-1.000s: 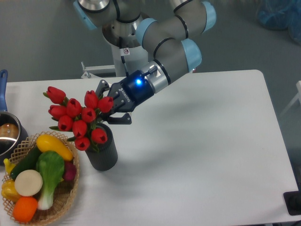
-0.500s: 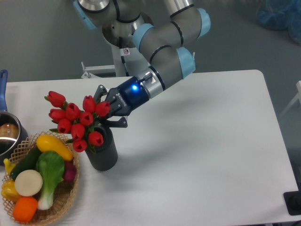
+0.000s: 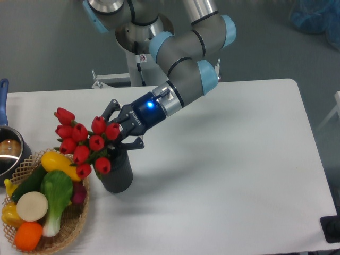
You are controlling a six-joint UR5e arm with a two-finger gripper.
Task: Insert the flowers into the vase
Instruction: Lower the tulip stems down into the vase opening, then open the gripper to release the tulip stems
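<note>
A white table is seen filling the lower frame; grey floor is shown across the top.

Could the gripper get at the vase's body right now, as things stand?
Probably not without letting go first. The gripper is opening around the flowers, whose buds and leaves spread over the mouth of the vase. The vase's right side is bare, with open table beside it.

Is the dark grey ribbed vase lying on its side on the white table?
No, the dark grey ribbed vase stands upright, with the red tulip flowers above its mouth.
</note>
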